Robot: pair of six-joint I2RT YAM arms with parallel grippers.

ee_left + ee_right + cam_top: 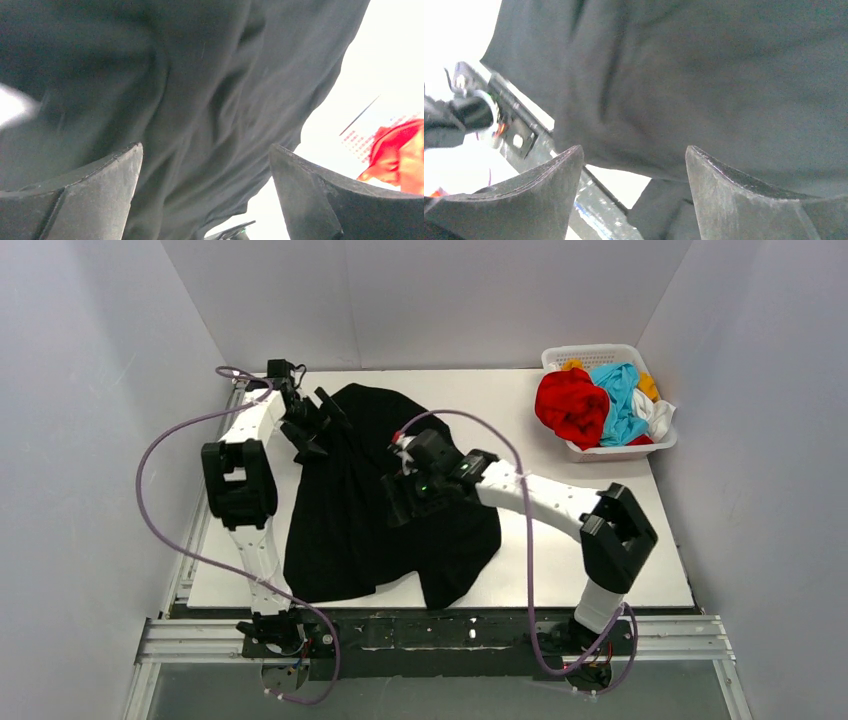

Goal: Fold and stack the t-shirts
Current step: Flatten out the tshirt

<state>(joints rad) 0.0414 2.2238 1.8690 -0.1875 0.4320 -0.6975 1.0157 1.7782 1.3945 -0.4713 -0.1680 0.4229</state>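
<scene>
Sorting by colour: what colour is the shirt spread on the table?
Black; the t-shirt shows best in top external.

— What lies on the white worktop [570, 560]?
— A black t-shirt [345, 535], spread out and rumpled, reaching from the far left part down to the near edge.
— Anything else?
— A white lattice basket [597, 352], in the far right corner.

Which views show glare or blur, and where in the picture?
Left wrist view: the white table beside the large black cloth t-shirt is burnt out to glare, with a blurred pale patch at the left edge. Right wrist view: the table at upper left is equally washed out. Top external view: even light, but the right arm is blurred near the middle.
</scene>
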